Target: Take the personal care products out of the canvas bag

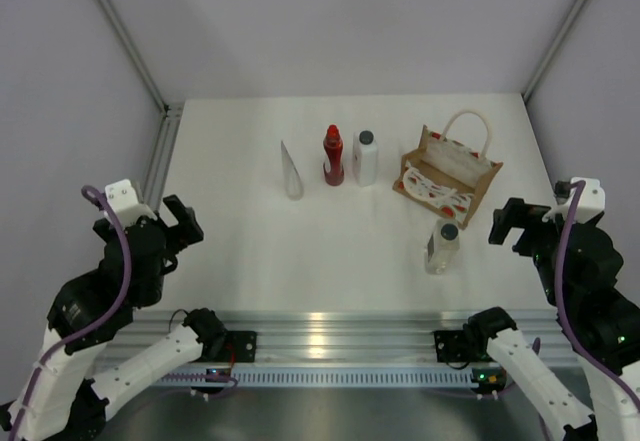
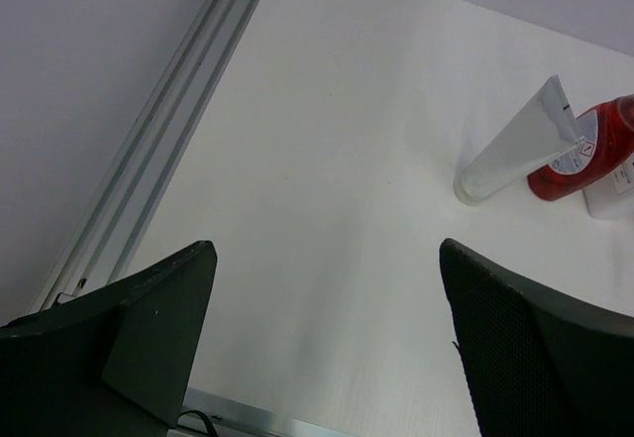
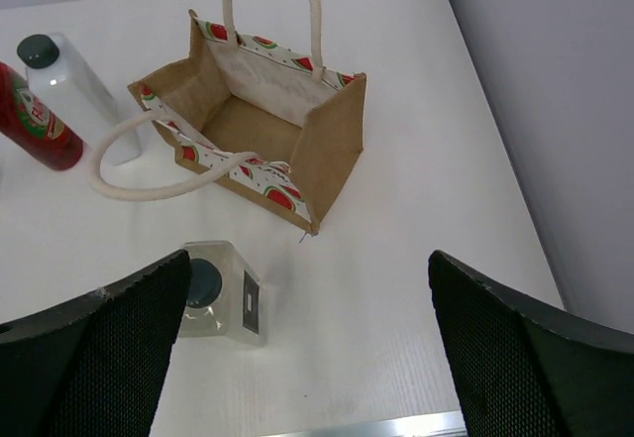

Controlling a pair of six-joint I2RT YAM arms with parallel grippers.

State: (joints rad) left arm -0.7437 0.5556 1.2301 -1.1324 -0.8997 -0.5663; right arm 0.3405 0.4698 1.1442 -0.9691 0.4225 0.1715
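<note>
Bright, even overhead light, soft short shadows, glare on the metal rail [image 1: 320, 321], focus crisp.

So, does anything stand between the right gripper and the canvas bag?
Partly: the clear bottle stands just in front of the bag, to the left of the straight line from the open right gripper. Nothing else visible lies between them.

No word, brand or number can be read anywhere. The red bottle [image 2: 599, 140] carries a pale label [image 2: 571, 160] with a small angular sign [image 2: 584, 147] edged in red; its print is too small to make out. In the right wrist view that label shows only illegible green and white marks. The clear bottle [image 3: 220, 303], nearer than the red bottle, bears a dark sticker [image 3: 251, 303], which is also unreadable.
</note>
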